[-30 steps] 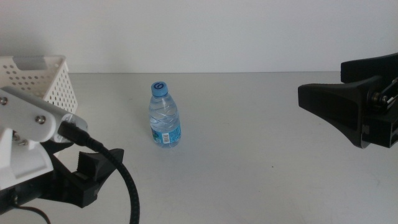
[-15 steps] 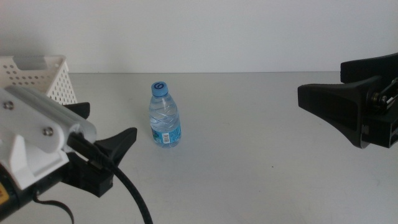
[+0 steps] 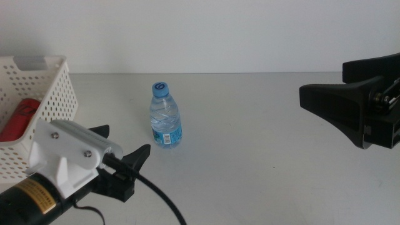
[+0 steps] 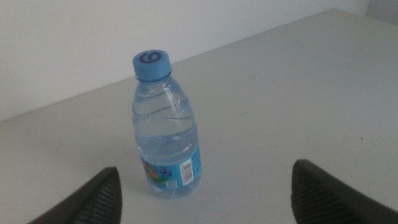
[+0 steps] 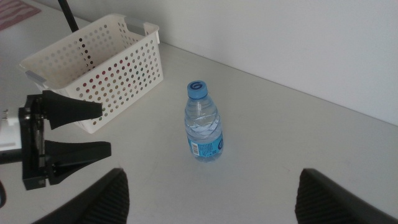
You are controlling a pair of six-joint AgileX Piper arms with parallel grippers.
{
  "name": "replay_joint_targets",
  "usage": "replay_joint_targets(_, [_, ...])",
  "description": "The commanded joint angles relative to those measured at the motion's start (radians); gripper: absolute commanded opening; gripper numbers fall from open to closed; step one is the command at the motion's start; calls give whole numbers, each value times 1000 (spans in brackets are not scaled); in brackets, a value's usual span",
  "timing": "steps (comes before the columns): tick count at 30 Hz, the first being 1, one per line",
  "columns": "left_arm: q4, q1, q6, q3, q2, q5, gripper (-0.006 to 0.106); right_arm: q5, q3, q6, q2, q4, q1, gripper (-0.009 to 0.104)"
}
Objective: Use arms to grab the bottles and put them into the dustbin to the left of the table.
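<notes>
Water bottle stands upright on the table, blue cap on top, blue label low on its body; label print too small to read. Nothing touches it.

Left gripper sits near the bottom-left of the middle view, just in front of the basket, jaws spread wide, nothing between them, tips pointing toward the bottle but still apart from it. Most of that arm is cut off by the frame edge; only the white housing, black body w/ yellow sticker, jaws and black cable show. In the left wrist view only the two jaw tips show at the lower corners, bottle left of centre between them, farther off.

Basket is at the table's left side, white w/ perforated walls, partly cut off by the frame and partly hidden behind the left arm. Inside, a red can lies against the wall, only part visible. Rest of the basket's inside is hidden. In the right wrist view, dark red shows through the basket holes; contents can't be made out.

Right gripper waits at the right edge, well apart from the bottle, body cut off by the frame. Jaws apart, empty; right wrist view shows bottle and left gripper far ahead.
</notes>
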Motion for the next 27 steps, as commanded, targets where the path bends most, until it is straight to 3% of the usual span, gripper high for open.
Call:
replay_joint_targets(1, [-23,1,-13,-53,55,-142,93,-75,-31,-13,-6,9,1,85])
replay_joint_targets(14, [-101,5,-12,-304,485,-295,93,-75,-31,-13,-6,9,1,85])
replay_joint_targets(27, [-92,58,-29,-450,753,-432,93,-75,-31,-13,-6,9,1,85])
